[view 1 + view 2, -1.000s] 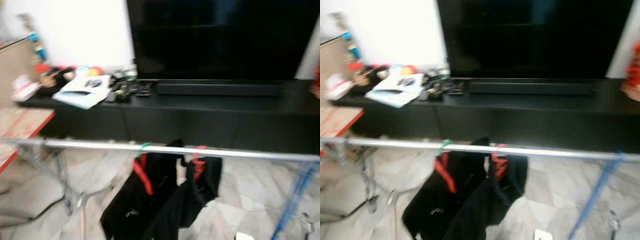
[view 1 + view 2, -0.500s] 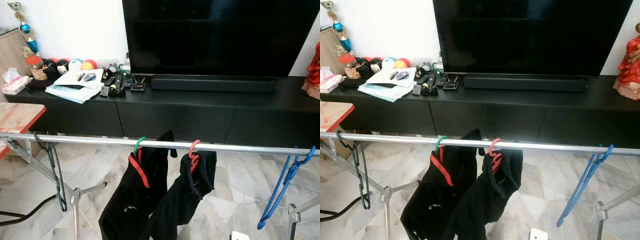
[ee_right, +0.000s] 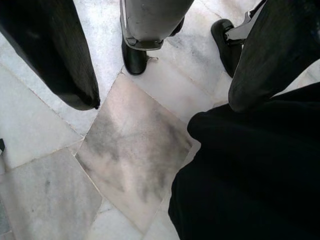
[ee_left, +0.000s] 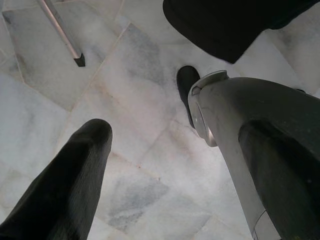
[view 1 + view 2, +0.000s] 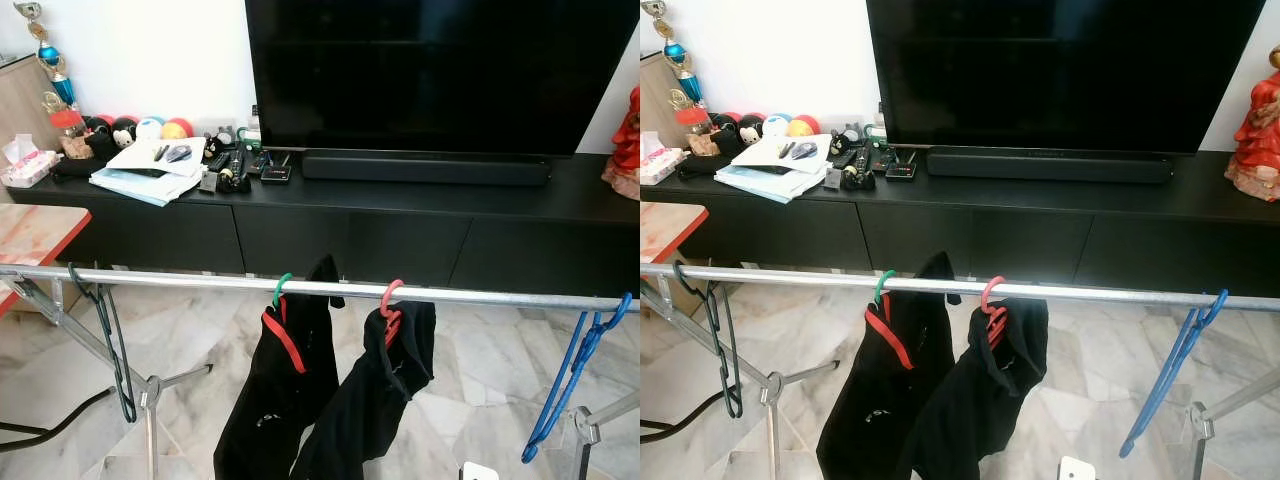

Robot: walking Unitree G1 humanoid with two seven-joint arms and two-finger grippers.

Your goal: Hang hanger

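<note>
A silver rail (image 5: 180, 282) runs across in front of me. On it hang a black hanger (image 5: 102, 330) at the left, a green hanger (image 5: 280, 289) and a red hanger (image 5: 390, 297) each carrying a black garment (image 5: 285, 400), and a blue hanger (image 5: 578, 365) at the right. My left gripper (image 4: 175, 165) hangs low over the marble floor, open and holding nothing. My right gripper (image 3: 162, 102) is also open over the floor, its fingers (image 3: 55, 55) wide apart, with black cloth (image 3: 250, 175) beside it.
Behind the rail stands a long black TV cabinet (image 5: 400, 240) with a large TV (image 5: 440, 70) and clutter (image 5: 160, 165) at its left end. A red-edged table (image 5: 30, 235) is at the left. The rack's legs (image 5: 150, 400) stand on the floor. My feet (image 3: 134, 59) show below.
The view was blurred a second ago and has steadied. The two black garments have swayed a little on the rail. Hangers keep their places.
</note>
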